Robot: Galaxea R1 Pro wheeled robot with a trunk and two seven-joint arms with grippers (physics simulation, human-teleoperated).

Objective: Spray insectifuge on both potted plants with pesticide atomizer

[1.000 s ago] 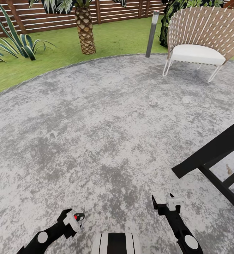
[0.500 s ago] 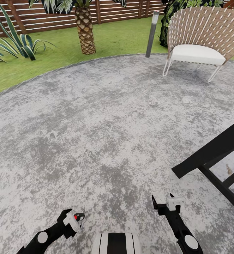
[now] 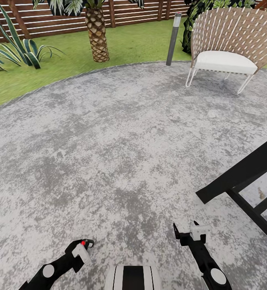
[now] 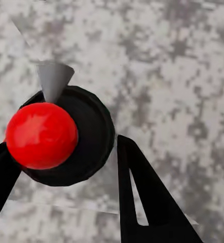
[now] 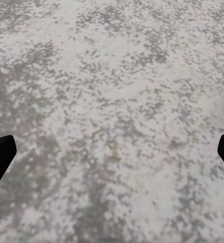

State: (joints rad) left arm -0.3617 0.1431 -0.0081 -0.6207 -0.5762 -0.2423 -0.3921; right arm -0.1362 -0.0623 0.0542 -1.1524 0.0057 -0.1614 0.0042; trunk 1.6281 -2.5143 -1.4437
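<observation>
the left gripper [image 3: 85,244] jaws are clamped on the small, likely light, red-knobbed dark pesticide atomizer [image 4: 59,136]; right gripper [image 3: 185,229] jaws apart

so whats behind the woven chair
Behind the woven chair: a dark leafy bush, green lawn and the slatted wooden fence. The chair's back covers the ground directly behind it.
</observation>
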